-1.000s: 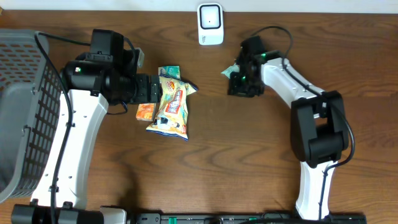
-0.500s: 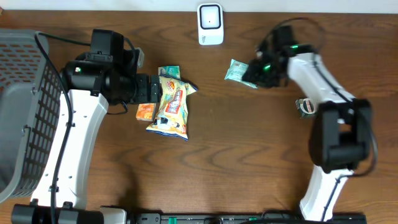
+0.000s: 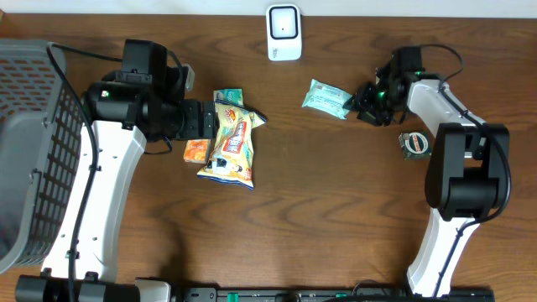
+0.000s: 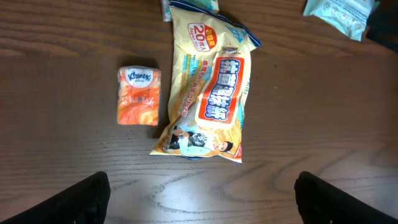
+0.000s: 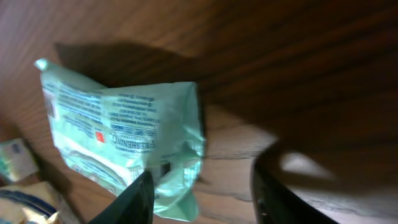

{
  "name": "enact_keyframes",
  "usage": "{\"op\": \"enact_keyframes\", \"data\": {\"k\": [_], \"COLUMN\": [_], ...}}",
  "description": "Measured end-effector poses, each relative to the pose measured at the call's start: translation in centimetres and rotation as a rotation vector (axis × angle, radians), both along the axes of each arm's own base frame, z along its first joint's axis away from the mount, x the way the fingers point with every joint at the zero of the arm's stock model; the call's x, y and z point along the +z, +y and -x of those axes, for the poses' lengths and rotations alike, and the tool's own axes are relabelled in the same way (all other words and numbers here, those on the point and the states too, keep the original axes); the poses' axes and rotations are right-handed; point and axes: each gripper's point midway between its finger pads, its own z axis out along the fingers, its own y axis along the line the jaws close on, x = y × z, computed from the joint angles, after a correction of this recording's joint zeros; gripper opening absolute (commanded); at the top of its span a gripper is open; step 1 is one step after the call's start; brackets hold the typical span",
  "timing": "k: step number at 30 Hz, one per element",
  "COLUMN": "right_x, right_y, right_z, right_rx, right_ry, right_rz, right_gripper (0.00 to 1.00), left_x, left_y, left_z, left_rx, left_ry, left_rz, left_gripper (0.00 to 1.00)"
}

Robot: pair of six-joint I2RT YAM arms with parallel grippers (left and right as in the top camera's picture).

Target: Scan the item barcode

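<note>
Right claw stands partly open and empty, fingertips just beside the right end of the pale green crinkled plastic pack, which lies flat on the brown wooden table (near the white box-shaped scanner). Left claw gapes wide, holding nothing.

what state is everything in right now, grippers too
green packet, flat on the table, not gripped
snack bag, flat, label up, not gripped
tissue pack, flat beside the snack bag
scanner, at the far edge, untouched
left gripper, open wide, empty, above the snack bag
right gripper, open, holding nothing, at the green packet's edge
</note>
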Motion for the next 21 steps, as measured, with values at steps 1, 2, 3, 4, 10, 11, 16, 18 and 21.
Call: {"op": "enact_keyframes", "data": {"k": [1,2,3,4,10,11,16,18,21], "right_x": [0.1,0.1,0.1,0.1,0.4,0.6,0.9,1.0,1.0], "right_y": [0.0,0.1,0.2,0.3,1.0,1.2,1.9,2.1,2.7], "right_z": [-0.5,-0.8,-0.9,-1.1,-1.4,-1.5,-1.8,-1.9,-2.3], "right_rx": [-0.003,-0.002,0.0,0.0,0.019,0.03,0.059,0.067,0.079], "right_ry": [-0.023,-0.042,-0.052,-0.063,-0.093,-0.106,-0.134,-0.144,-0.172], "right_rz": [-0.001,-0.006,-0.012,-0.017,-0.061,-0.07,-0.081,-0.082,-0.069], "right_gripper": [0.49,0.49,0.49,0.48,0.6,0.61,0.66,0.66,0.62], "left_x": [0.0,0.0,0.0,0.0,0.0,0.0,0.0,0.0,0.0], "left_y": [0.0,0.0,0.0,0.0,0.0,0.0,0.0,0.0,0.0], "left_z": [0.0,0.0,0.0,0.0,0.0,0.0,0.0,0.0,0.0], "left_rx": [0.0,0.0,0.0,0.0,0.0,0.0,0.0,0.0,0.0], "left_ry": [0.0,0.0,0.0,0.0,0.0,0.0,0.0,0.0,0.0], "left_rz": [0.0,0.0,0.0,0.0,0.0,0.0,0.0,0.0,0.0], "left_gripper": [0.94,0.94,0.94,0.94,0.94,0.94,0.94,0.94,0.94]}}
